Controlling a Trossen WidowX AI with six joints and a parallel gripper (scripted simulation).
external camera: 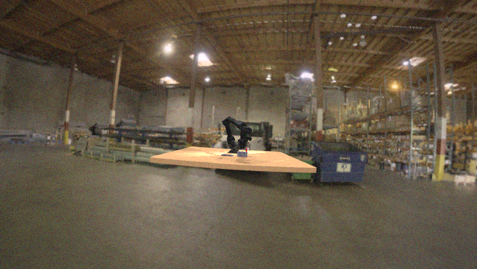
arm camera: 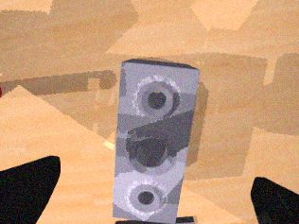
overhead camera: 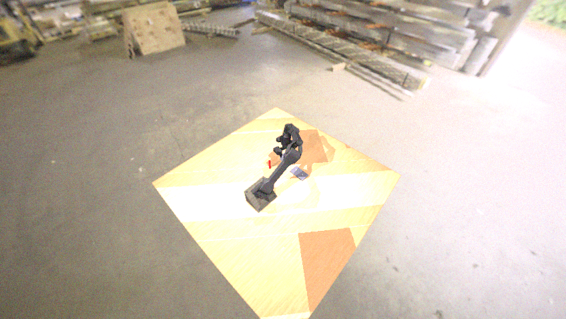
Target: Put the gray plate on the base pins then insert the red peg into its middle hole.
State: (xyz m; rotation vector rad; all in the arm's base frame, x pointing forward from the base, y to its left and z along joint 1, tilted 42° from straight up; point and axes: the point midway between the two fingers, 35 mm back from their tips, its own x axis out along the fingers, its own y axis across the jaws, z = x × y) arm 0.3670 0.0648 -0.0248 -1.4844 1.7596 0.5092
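The gray base [overhead camera: 296,171] [external camera: 226,155], a thin rectangle, lies flat right of center in the top view, apart from the plate. The blue-gray plate [external camera: 242,153], a block with three round features in a row, fills the wrist view's middle. The slim red peg [overhead camera: 269,164] [external camera: 246,149] [arm camera: 1,92] stands upright, cropped at that view's left edge.
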